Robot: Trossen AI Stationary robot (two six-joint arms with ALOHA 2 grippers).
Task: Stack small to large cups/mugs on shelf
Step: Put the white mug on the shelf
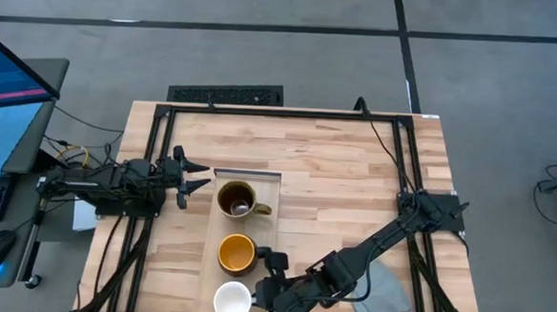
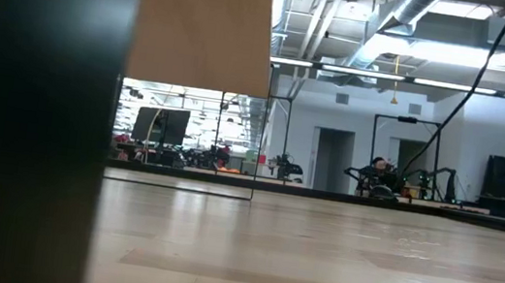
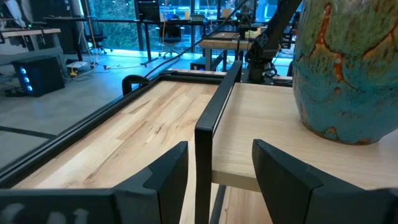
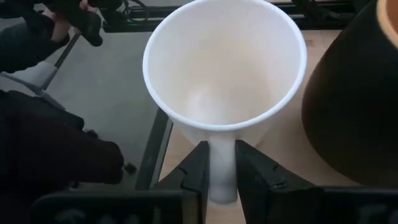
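Three mugs stand in a row on the pale wooden shelf point(image 1: 262, 189). The large brown one point(image 1: 236, 200) is at the far end, the dark one with a yellow inside point(image 1: 237, 254) in the middle, and the small white one point(image 1: 233, 300) at the near end. My right gripper point(image 1: 264, 291) is just right of the white mug point(image 4: 224, 68) and shut on its handle. My left gripper point(image 1: 193, 178) is open at the shelf's far left corner. Its fingers stand either side of the shelf's dark edge point(image 3: 208, 134) without touching it. The large mug point(image 3: 348, 68) is close ahead. My right gripper pinches the white mug's handle point(image 4: 222, 163) between its two fingers point(image 4: 198, 171). It comes from the table's right side, slanting a little down. The mug is upright with its mouth up, over the shelf's near end. Whether its base rests on the shelf is hidden.
A grey cloth point(image 1: 386, 300) lies on the table under my right arm. Black frame rails point(image 1: 155, 150) run along the table's left, right and far sides. A dark keyboard point(image 1: 226, 96) lies beyond the far edge. Bare tabletop lies right of the shelf point(image 1: 344, 188).
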